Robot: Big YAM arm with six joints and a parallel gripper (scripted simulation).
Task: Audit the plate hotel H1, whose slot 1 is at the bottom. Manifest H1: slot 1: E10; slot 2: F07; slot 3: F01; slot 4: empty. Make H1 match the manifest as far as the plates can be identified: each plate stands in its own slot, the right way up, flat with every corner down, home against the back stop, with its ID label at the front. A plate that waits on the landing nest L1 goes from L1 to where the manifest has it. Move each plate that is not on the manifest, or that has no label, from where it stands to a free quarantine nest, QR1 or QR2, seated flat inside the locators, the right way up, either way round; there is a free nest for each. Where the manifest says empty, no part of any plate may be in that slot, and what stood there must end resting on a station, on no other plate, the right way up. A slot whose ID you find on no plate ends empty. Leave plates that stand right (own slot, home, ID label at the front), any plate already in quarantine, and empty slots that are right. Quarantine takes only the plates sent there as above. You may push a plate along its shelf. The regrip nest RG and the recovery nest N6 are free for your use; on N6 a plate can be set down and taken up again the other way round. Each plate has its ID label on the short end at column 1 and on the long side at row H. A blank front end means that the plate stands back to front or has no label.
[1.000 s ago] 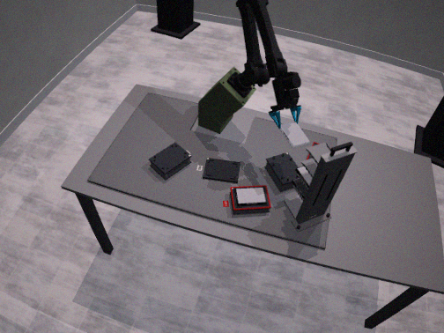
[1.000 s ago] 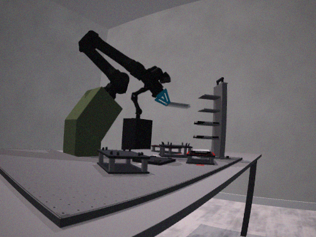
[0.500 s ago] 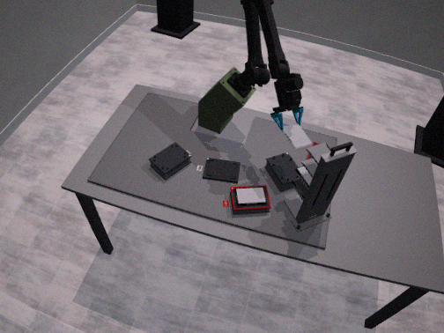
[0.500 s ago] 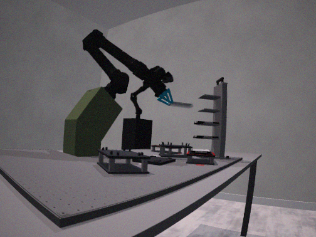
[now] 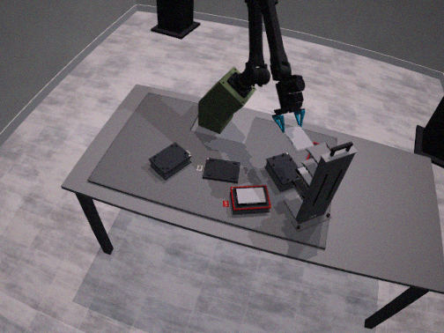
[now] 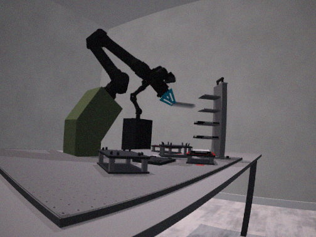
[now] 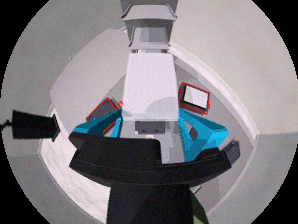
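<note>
My gripper (image 5: 291, 128) (image 6: 172, 103) (image 7: 150, 111) is shut on a white plate (image 5: 300, 138) (image 6: 185, 105) (image 7: 150, 85) by its near end, held roughly level high above the table, in front of the hotel. No ID label is readable on it. The hotel H1 (image 5: 328, 185) (image 6: 220, 125) stands at the right. Its two upper shelves look bare in the exterior view; the two lower ones carry dark shapes, unclear whether plates. A white patch shows at one shelf in the top view. Another white plate (image 5: 251, 196) (image 6: 200, 150) (image 7: 196, 96) lies in a red-rimmed nest (image 5: 231, 198).
A second red-rimmed nest (image 7: 103, 114) is partly hidden behind the held plate and hotel. Dark raised nests stand at left (image 5: 170, 159) (image 6: 123, 154) and beside the hotel (image 5: 283, 169) (image 6: 175, 147). A low dark nest (image 5: 221, 170) lies between them. The hotel's handle (image 5: 341, 149) (image 6: 220, 80) stands up on top.
</note>
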